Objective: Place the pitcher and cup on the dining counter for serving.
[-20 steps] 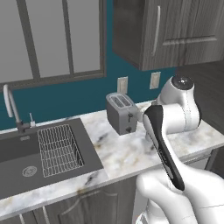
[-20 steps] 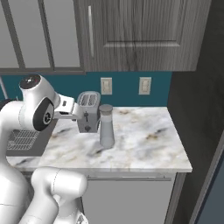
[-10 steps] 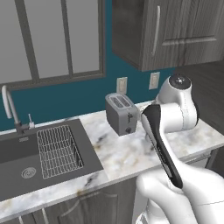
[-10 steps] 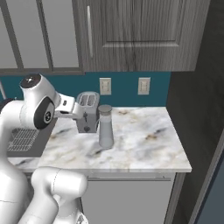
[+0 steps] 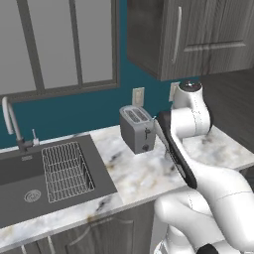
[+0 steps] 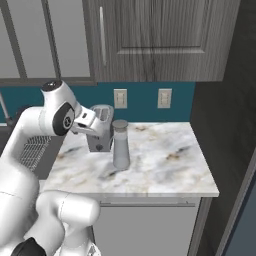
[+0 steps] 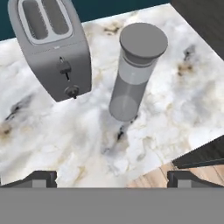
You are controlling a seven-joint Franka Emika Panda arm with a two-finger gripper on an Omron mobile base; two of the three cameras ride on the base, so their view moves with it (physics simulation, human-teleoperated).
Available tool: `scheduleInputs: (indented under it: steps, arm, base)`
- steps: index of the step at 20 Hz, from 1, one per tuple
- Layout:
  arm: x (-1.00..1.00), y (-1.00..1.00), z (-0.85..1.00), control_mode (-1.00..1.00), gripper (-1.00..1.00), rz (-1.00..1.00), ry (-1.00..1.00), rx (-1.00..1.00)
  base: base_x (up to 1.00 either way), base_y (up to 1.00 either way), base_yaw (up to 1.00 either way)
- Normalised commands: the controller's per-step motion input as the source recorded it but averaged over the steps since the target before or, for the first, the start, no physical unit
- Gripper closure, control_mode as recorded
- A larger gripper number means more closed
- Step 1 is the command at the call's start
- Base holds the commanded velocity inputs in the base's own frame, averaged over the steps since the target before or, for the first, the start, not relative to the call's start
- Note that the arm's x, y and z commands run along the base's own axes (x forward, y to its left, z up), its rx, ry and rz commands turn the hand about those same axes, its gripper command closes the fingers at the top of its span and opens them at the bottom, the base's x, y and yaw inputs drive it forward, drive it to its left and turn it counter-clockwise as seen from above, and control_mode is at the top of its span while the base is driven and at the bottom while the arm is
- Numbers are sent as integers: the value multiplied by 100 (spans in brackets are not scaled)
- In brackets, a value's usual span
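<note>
Standing beside one toaster [image 7: 50, 48], one pitcher [image 7: 135, 72]; end effector [image 7: 111, 177] wide open, empty.

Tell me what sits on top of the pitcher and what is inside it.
A darker grey round lid caps the pitcher, which stands upright on the marble worktop beside the toaster. The lid covers the opening, and the grey body shows no contents, so the inside cannot be told.

Grey toaster [image 7: 50, 48] on marble worktop [image 7: 175, 105]
</note>
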Motion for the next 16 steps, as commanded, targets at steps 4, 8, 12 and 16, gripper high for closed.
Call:
scheduleInputs:
  steps: [4, 8, 12, 16]
  arm:
    - [49, -28, -51, -100, -100, -25, 19, 13]
    - [30, -30, -38, -100, -100, -19, 9, 9]
    - [11, -26, -29, -100, -100, -12, 1, 1]
    - [11, -13, -30, -100, -100, -10, 0, 0]
  base:
    - [0, 0, 0]
    - [0, 0, 0]
    - [0, 0, 0]
    - [0, 0, 0]
